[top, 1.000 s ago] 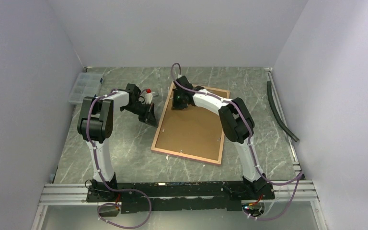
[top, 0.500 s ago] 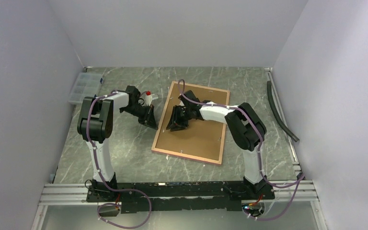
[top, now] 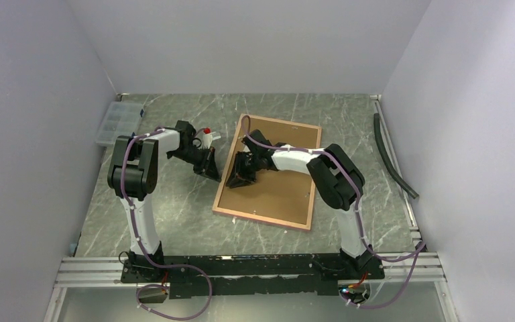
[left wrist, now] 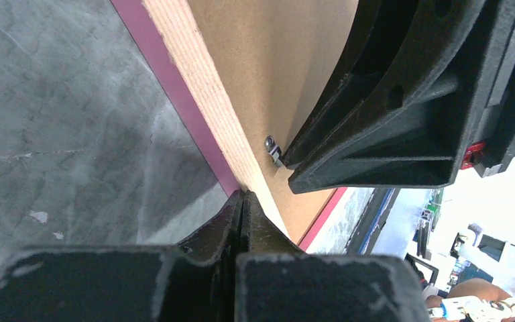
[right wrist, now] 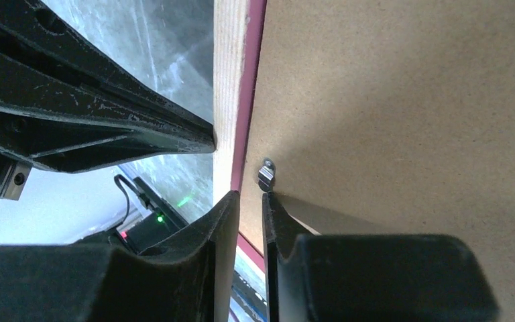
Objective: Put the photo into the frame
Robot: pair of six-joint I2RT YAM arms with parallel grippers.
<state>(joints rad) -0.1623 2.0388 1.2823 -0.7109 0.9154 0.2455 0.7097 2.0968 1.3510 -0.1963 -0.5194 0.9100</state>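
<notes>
Frame (top: 260, 219) lay back-up on the tabletop (top: 174, 215), with the brown backing board (top: 275, 191) seated in it. No photo showed in any view; it may have been under the board, couldn't tell.

Left claw (left wrist: 241, 201) was closed tight, tips against the outer edge of the frame's left rail and holding nothing. Right claw (right wrist: 250, 201) was parted only narrowly, just short of a small metal tab (right wrist: 266, 173) at the board's edge, with nothing gripped that I could see.

Handling, judged:
- Frame looked light and stiff, with thin rails and a breakable pane. Take it by a rail, not the middle.
- Board was likely thin and rigid. Lift it at an edge once the tabs are turned.
- A glossy print would be slick and floppy, so pinch it at a margin.

Counts:
- Frame: one
- Board: one
- Tabs seen: several
- Claws: two
- Photo: none visible
- Clear organiser box (top: 115, 122): one
- Dark hose (top: 392, 157): one
</notes>
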